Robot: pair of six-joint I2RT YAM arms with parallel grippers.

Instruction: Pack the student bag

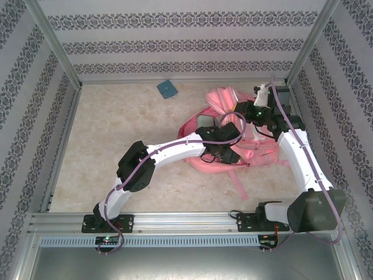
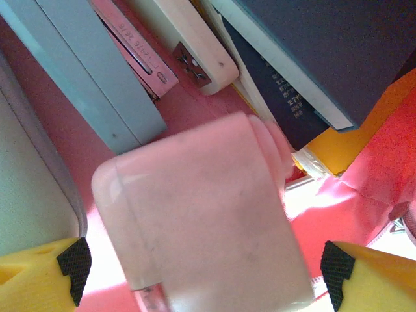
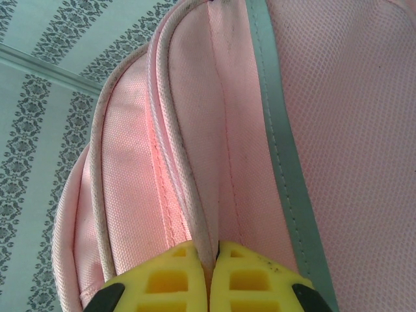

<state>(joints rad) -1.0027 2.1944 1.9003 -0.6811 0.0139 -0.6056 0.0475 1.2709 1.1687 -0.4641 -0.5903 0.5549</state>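
Packing step underway: left gripper, jaws spread, hangs over a pale pink boxy item inside the student bag at the table's far right (books alongside), right gripper pinching a bag seam; next, likely withdraw left.

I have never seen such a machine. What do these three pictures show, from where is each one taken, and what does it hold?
Two white robot arms stand at a table's near edge. The top picture looks down on them: a pink student bag lies on the table, a small blue object behind it. The other two pictures come from cameras on the wrists. The left gripper is open inside the bag, a pale pink boxy item between its yellow fingers, books beyond. The right gripper is shut on a fold of the bag's fabric.
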